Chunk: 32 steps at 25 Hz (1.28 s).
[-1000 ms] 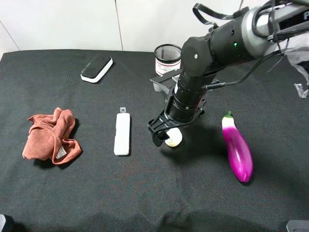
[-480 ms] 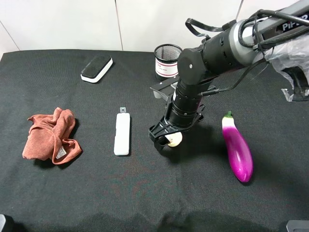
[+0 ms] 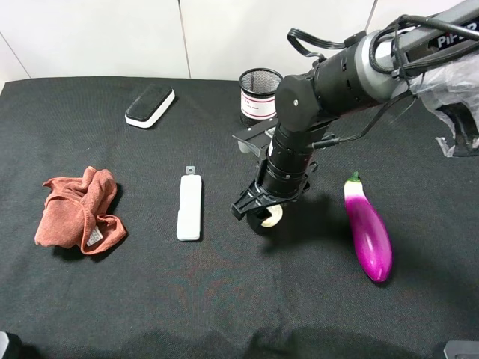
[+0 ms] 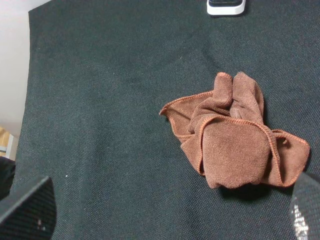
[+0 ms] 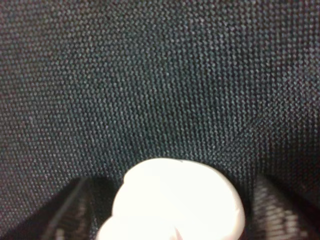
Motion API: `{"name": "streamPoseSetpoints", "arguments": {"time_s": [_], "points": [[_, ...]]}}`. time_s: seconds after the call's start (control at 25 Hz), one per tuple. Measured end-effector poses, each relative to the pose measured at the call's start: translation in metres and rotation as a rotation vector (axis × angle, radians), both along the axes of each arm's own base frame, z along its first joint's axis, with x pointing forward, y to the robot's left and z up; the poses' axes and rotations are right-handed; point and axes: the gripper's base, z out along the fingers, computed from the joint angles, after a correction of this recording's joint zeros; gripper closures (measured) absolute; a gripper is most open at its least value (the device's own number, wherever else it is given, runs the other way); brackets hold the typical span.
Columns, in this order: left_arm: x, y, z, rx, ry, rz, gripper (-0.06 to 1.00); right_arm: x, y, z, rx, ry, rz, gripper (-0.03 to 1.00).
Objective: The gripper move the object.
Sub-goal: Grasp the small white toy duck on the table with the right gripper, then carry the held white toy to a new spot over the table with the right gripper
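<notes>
The object, a small cream-white garlic-like bulb (image 3: 274,218), sits low at the black cloth near the table's middle. My right gripper (image 3: 260,212), a black claw on a thick black arm, points down over it with a finger on each side. In the right wrist view the bulb (image 5: 177,205) fills the space between the two fingers (image 5: 75,210), and the jaws look closed on it. My left gripper (image 4: 165,217) is open and empty, hovering over the cloth near a crumpled rust-brown rag (image 4: 235,137).
A long white bar (image 3: 190,207) lies left of the bulb. A purple eggplant (image 3: 368,230) lies to its right. A black mesh cup (image 3: 259,91) and a black-and-white eraser (image 3: 150,105) stand at the back. The rag (image 3: 78,209) lies at the left.
The right arm shifted its pose and the gripper sank lower onto the cloth, so the bulb is now more covered by the fingers. It has barely moved.
</notes>
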Motion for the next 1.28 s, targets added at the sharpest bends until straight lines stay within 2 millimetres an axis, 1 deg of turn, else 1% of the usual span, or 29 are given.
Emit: {"name": "streamPoseSetpoints", "arguments": {"time_s": [0.04,0.12,0.8,1.0,1.28], "points": [[0.0,0.0,0.0,0.0,0.0,0.0,-0.05,0.0,0.0,0.0,0.0,0.0,-0.001,0.58],[0.0,0.0,0.0,0.0,0.0,0.0,-0.05,0.0,0.0,0.0,-0.001,0.001,-0.003,0.62],[0.0,0.0,0.0,0.0,0.0,0.0,-0.05,-0.002,-0.001,0.0,-0.012,0.019,0.001,0.62],[0.0,0.0,0.0,0.0,0.0,0.0,-0.05,-0.002,-0.001,0.009,-0.016,0.033,-0.004,0.63],[0.0,0.0,0.0,0.0,0.0,0.0,-0.05,0.009,0.008,0.027,-0.005,0.011,0.016,0.63]]}}
